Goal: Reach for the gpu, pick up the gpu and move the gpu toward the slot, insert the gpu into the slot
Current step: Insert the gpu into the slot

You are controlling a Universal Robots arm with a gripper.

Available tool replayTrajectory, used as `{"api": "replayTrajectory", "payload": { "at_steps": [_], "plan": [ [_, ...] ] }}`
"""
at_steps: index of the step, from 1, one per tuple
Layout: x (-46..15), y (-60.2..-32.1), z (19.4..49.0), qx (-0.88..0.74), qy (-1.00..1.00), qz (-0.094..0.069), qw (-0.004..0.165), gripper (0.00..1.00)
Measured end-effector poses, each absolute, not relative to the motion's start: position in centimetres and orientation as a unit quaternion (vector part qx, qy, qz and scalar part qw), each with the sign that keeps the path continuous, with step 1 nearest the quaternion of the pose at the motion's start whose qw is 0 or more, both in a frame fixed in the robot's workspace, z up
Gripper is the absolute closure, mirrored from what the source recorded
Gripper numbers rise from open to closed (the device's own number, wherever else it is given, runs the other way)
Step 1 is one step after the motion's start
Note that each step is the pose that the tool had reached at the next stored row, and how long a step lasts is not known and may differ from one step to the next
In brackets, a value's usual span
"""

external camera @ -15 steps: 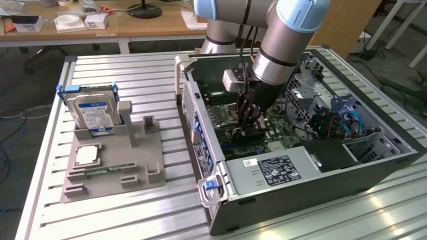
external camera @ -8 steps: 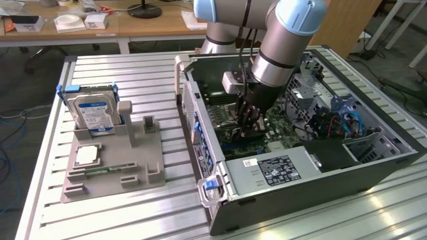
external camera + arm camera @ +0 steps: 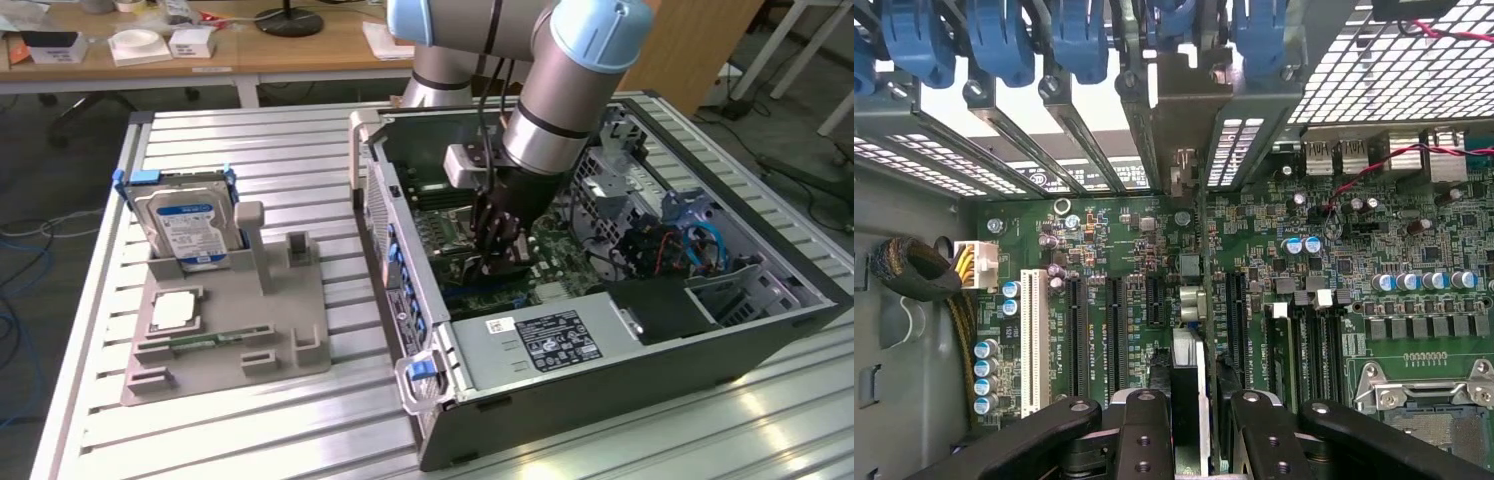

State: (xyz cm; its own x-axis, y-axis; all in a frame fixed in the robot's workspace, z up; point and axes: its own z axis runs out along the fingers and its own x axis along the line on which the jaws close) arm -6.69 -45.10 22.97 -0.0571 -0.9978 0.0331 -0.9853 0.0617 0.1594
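Work surface: a ribbed metal table (image 3: 267, 400) carrying an open computer case (image 3: 601, 370) lying on its side, its motherboard (image 3: 1104, 230) facing up. On the exterior view's left of the case stands a grey holder tray (image 3: 220, 330); a blue-labelled hard drive (image 3: 187, 230) sits upright in it, and a small square chip (image 3: 175, 309) lies flat on it. Behind the table runs a wooden desk (image 3: 267, 55) with white boxes and a round black stand base; cables trail on the floor at both sides.

The exterior view gives the arm (image 3: 561, 110) and the case as a whole, including the labelled power supply (image 3: 554, 340) at the near end. The wrist view gives the board close up: a white slot (image 3: 1034, 340), several black expansion slots (image 3: 1112, 335), blue latches (image 3: 1004, 40) along the rear bracket bays, and a yellow-and-black cable bundle (image 3: 924, 275).

Arm pose: it reaches down from behind the case, wrist near vertical, the gripper (image 3: 505, 255) low inside the case just above the board.

Tool state: the fingers (image 3: 1144, 440) are pinching the gpu (image 3: 1189, 300), which stands edge-on between them. The card runs from the grip toward the rear bays, its silvery bracket (image 3: 1184, 130) at that end, lined up between the black slots. Whether its edge is seated in a slot cannot be determined
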Motion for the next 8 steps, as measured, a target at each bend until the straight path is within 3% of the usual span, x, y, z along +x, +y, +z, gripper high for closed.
{"api": "replayTrajectory", "payload": {
  "at_steps": [8],
  "plan": [
    [-6.69, -45.10, 22.97, 0.683, -0.726, -0.047, 0.067, 0.73]
  ]
}}
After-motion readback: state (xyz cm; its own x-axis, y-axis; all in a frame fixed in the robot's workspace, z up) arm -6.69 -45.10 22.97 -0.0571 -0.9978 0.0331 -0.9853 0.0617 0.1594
